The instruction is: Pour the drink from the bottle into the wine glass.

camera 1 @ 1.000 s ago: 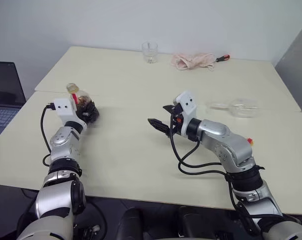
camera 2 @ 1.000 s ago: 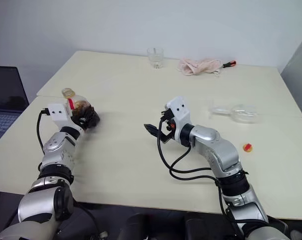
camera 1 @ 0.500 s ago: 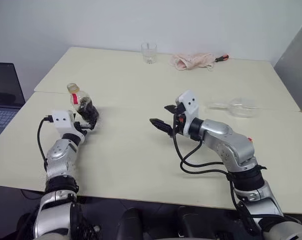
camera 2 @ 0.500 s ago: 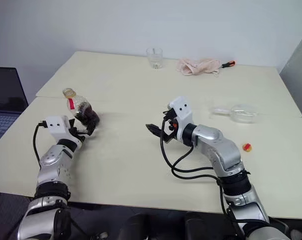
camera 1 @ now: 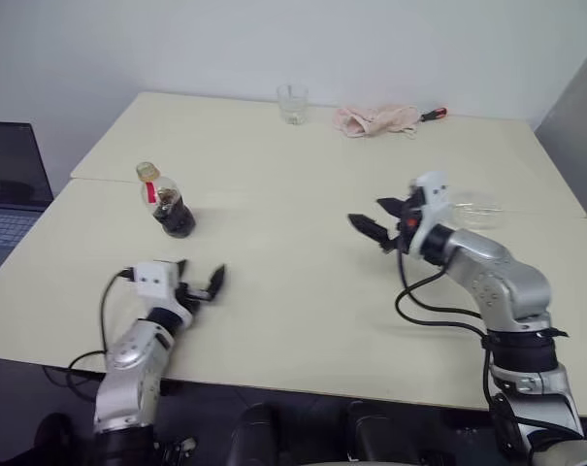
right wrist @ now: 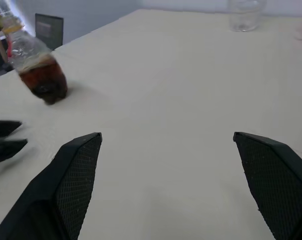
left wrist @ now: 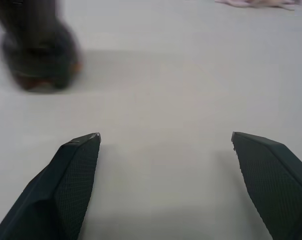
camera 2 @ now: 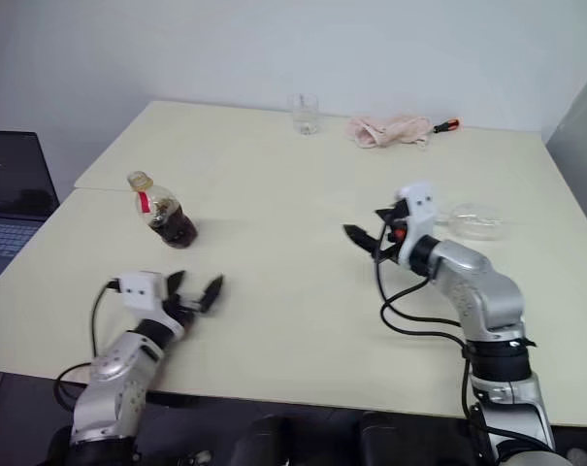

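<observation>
The bottle (camera 1: 167,202) stands upright on the left part of the table, with the dark drink (right wrist: 43,83) in its lower half. My left gripper (camera 1: 204,282) is open and empty near the front edge, well short of the bottle and a little to its right. The bottle's base (left wrist: 38,55) lies ahead of its fingers (left wrist: 76,170). My right gripper (camera 1: 366,212) hangs open and empty over the right-centre of the table. Just behind its wrist the wine glass (camera 1: 472,206) lies on its side, partly hidden by the arm.
At the table's far edge stand a short clear tumbler (camera 1: 292,103), a crumpled pink cloth (camera 1: 375,118) and a red-handled screwdriver (camera 1: 431,114). A laptop (camera 1: 12,184) sits off the table's left side. A seam (camera 1: 274,190) runs across the tabletop.
My left gripper has opened, let go of the bottle and drawn back toward the front edge. The bottle now stands alone. My right gripper has moved to the right, in front of the wine glass.
</observation>
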